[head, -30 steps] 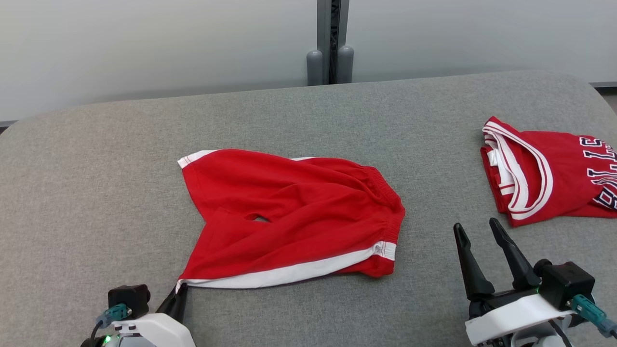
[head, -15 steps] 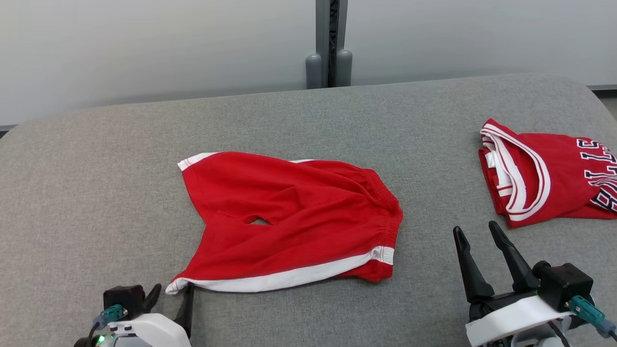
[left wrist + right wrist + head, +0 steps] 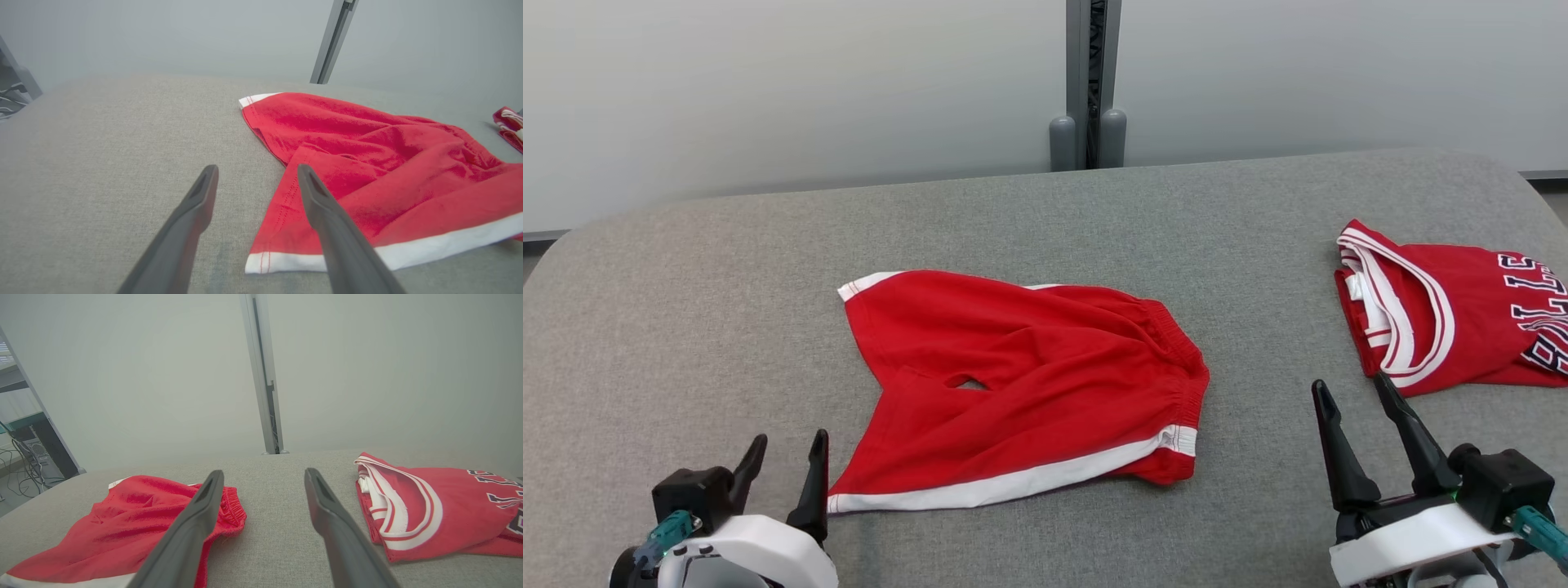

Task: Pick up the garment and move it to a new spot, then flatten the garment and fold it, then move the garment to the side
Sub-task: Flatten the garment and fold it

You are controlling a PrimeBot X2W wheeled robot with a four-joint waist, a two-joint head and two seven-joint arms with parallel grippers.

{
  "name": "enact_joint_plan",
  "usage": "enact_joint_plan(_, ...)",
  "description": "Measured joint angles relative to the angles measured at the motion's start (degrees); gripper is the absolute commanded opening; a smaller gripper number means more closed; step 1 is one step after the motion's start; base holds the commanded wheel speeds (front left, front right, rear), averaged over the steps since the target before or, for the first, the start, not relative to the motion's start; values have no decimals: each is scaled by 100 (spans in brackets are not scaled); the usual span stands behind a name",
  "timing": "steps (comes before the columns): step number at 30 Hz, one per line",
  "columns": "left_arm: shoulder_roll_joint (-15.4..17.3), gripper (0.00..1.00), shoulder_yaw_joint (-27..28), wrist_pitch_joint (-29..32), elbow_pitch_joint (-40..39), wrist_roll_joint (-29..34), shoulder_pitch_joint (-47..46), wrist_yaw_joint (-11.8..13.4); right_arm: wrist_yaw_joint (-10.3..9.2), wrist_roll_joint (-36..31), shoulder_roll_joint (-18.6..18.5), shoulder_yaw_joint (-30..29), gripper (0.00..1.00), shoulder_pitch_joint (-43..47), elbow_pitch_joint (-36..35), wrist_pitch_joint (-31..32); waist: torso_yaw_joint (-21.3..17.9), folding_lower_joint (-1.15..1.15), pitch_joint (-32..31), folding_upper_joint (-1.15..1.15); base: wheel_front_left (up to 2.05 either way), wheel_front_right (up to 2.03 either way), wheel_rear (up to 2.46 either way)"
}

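Observation:
The garment is a pair of red shorts with white trim, lying spread but wrinkled in the middle of the grey table. Its waistband points right and its leg hems point left. My left gripper is open at the lower left, just beside the near hem corner, holding nothing. In the left wrist view the shorts lie to the right of the left gripper, whose right finger overlaps the hem edge. My right gripper stands open at the lower right, apart from the shorts. In the right wrist view the shorts lie left of the right gripper.
A folded red jersey with white trim and dark lettering lies at the table's right edge, also seen as the jersey in the right wrist view. A grey post stands behind the table against a pale wall.
My left gripper has opened and let go of the near hem corner, which now lies flat. It drew back slightly left. The camera has shifted a little.

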Motion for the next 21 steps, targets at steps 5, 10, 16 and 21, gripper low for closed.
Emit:
enact_joint_plan(5,55,100,110,-208,-512,8,119,136,1,-36,22,-88,100,31,-136,0,26,0,-4,0,0,0,0)
enact_joint_plan(10,-19,100,97,-557,-662,92,346,177,0,-70,97,-77,100,80,-166,0,11,0,-3,0,0,0,0)
enact_joint_plan(16,-320,100,213,-806,-619,349,483,159,1,-88,159,-123,100,177,-278,0,6,0,-7,0,0,0,0)
enact_joint_plan(21,-454,100,654,-827,-856,700,563,64,1,-130,176,-183,100,190,-330,0,50,0,-18,0,0,0,0)
